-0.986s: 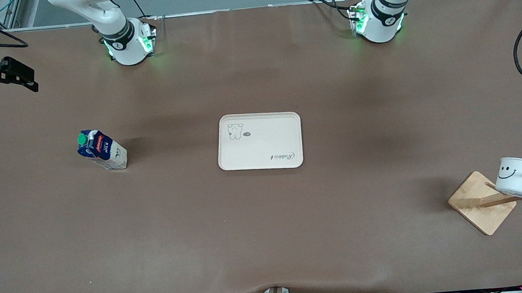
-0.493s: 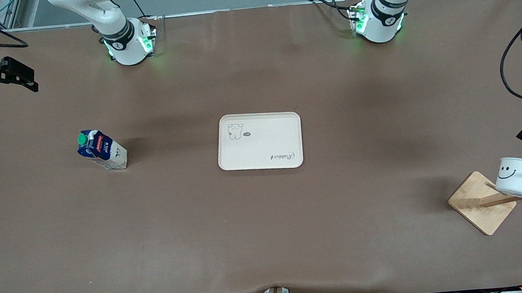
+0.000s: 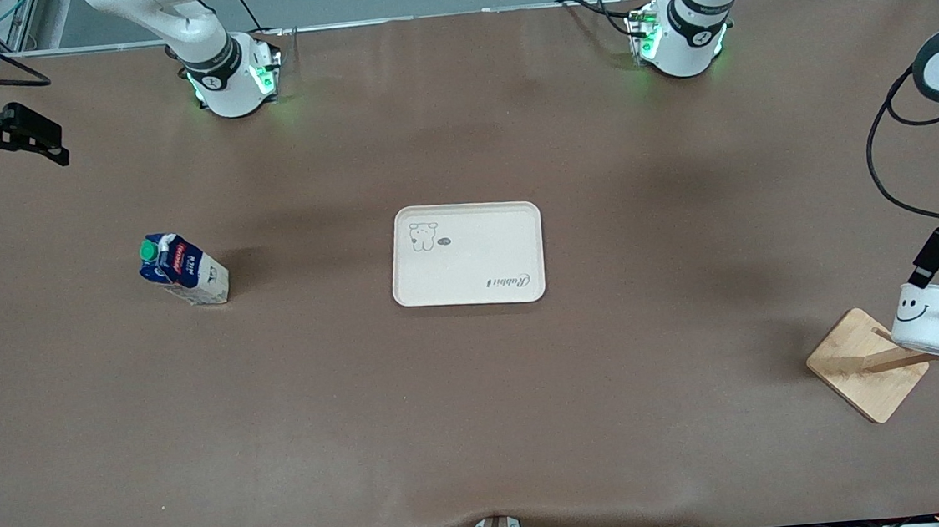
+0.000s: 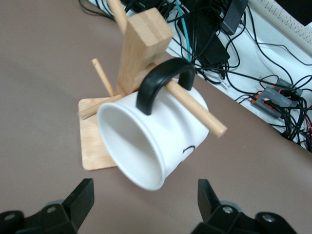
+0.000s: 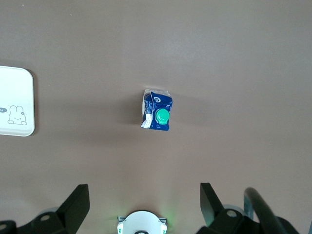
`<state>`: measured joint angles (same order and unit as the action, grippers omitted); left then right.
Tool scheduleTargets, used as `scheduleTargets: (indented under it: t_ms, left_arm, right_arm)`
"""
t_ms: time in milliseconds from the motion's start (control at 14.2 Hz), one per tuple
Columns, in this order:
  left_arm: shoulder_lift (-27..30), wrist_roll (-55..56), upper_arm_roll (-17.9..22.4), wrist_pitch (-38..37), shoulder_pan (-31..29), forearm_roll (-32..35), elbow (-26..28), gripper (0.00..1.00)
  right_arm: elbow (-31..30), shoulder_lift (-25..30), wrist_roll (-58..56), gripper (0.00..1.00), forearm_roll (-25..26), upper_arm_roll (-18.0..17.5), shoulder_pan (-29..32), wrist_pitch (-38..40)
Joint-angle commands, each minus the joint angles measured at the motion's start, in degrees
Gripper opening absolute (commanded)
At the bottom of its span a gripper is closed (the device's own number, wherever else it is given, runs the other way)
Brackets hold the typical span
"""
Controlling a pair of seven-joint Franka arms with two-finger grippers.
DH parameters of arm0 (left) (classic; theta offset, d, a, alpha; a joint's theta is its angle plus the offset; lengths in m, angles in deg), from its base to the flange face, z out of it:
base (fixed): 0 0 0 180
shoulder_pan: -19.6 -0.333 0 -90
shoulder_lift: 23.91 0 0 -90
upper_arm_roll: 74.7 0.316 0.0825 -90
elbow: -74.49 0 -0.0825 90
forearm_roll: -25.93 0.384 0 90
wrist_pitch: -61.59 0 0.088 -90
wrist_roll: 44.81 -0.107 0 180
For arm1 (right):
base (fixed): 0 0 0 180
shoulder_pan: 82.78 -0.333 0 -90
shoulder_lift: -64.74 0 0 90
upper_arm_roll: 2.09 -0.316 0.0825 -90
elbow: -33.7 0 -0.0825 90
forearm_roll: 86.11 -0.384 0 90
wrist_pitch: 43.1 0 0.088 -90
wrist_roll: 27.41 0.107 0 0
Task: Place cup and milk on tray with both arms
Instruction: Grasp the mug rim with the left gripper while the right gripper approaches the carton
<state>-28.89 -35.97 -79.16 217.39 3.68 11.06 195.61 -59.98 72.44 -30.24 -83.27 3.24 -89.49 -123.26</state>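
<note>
From my station I see the cream tray (image 3: 467,254) lying flat in the middle of the brown tabletop (image 3: 480,397), bare, with its bear drawing and cursive lettering showing. The milk carton (image 3: 182,269) stands upright on the tabletop toward the right arm's end, well apart from the tray, its green cap on top. The white smiley mug (image 3: 936,319) hangs tilted by its black handle on a peg of the wooden mug stand (image 3: 868,366), at the left arm's end and nearer to the front camera than the tray. My left pincer (image 3: 938,256) hovers just above the mug's rim; in the left wrist view its two black fingers (image 4: 78,202) stand wide apart on either side of the mug's open mouth, touching nothing. My right pincer (image 3: 24,135) is up over the tabletop's edge at the right arm's end, waiting, and in the right wrist view its fingers (image 5: 75,202) are spread wide and empty, with the milk carton on the tabletop below and a corner of the tray at the frame's edge.
</note>
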Motion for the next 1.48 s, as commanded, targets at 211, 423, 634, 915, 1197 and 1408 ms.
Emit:
scheduleTargets:
  t_ms: [211,423,634,915,1197,1408]
  left_arm:
    - [-5.3,-0.75,-1.52,4.94,-0.07,-1.13,-4.39,0.69]
    - [-6.62,-0.57,-1.87,5.65,0.1,-1.21,-5.88,0.51]
    - [-6.72,-0.48,-2.75,5.65,0.01,-1.22,-5.89,0.23]
    - [-6.1,-0.66,-3.63,5.65,-0.16,-1.22,-5.89,0.0]
    - [-3.65,-0.14,-4.6,4.6,-0.16,-1.3,-5.01,0.0]
    - [-0.05,0.48,-5.56,-3.46,-0.51,-1.39,-5.01,0.0]
  right_arm:
    - [0.34,-0.4,-0.33,1.0,-1.96,-0.06,0.91,-0.08]
    - [0.95,-1.53,-0.33,1.0,-1.96,-0.06,0.73,-0.69]
    - [1.83,-2.25,-0.25,1.0,-1.96,-0.15,0.46,-0.43]
    - [1.22,-8.55,-0.16,1.0,-1.96,-0.15,0.55,0.0]
    - [1.92,-11.39,0.02,1.0,-4.86,-0.06,1.43,2.2]
    - [1.57,-11.74,0.28,1.0,-4.86,-0.06,1.34,3.08]
